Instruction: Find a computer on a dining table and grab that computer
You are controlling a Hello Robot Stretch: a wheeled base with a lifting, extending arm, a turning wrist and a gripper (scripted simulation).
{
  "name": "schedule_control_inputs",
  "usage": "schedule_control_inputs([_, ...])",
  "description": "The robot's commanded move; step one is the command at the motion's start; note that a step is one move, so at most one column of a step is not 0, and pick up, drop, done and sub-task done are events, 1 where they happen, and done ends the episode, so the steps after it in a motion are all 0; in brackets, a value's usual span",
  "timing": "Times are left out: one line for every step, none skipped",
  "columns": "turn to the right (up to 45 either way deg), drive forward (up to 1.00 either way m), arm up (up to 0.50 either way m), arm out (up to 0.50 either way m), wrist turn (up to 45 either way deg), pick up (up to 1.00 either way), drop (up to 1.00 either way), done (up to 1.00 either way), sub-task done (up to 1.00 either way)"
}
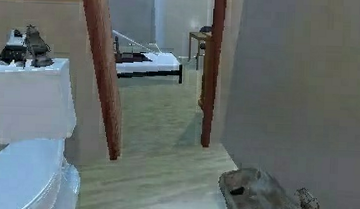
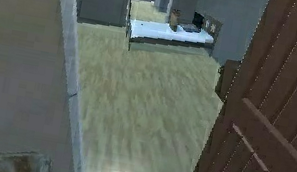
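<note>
Where the forward view is nearest, a white toilet (image 1: 23, 177) sits at the lower left and a grey-brown rounded object (image 1: 267, 196) lies on the floor at the lower right. Just behind the toilet's bowl stands its white tank (image 1: 30, 102) with dark ornaments (image 1: 25, 47) on top. Two reddish-brown door posts (image 1: 102, 75) frame an opening, and a plain grey wall (image 1: 303, 97) fills the side to their right. Past the posts a pale wooden floor (image 1: 158, 112) runs to a bed (image 1: 149, 61) with a white mattress and a dark frame.

Farther still, at the right post, stands a small brown tabletop (image 1: 197, 37) with a dark shape (image 1: 206, 30) on it. That shape is too small to tell whether it is the computer.

Along the arm side view's right a brown panelled door (image 2: 283, 118) stands close, with a low dark piece of furniture (image 2: 227, 80) just beyond it. Another bed (image 2: 171, 35) lies at the far end of the floor (image 2: 143, 103), a brown thing (image 2: 173, 19) on it.

How the gripper stands cannot be told.
</note>
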Motion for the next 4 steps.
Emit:
schedule_control_inputs([0.0,1.0,0.0,0.0,0.0,0.0,0.0,0.0,0.0])
schedule_control_inputs([15.0,0.0,0.0,0.0,0.0,0.0,0.0,0.0,0.0])
schedule_control_inputs([0.0,0.05,0.0,0.0,0.0,0.0,0.0,0.0,0.0])
schedule_control_inputs([-21.0,0.0,0.0,0.0,0.0,0.0,0.0,0.0,0.0])
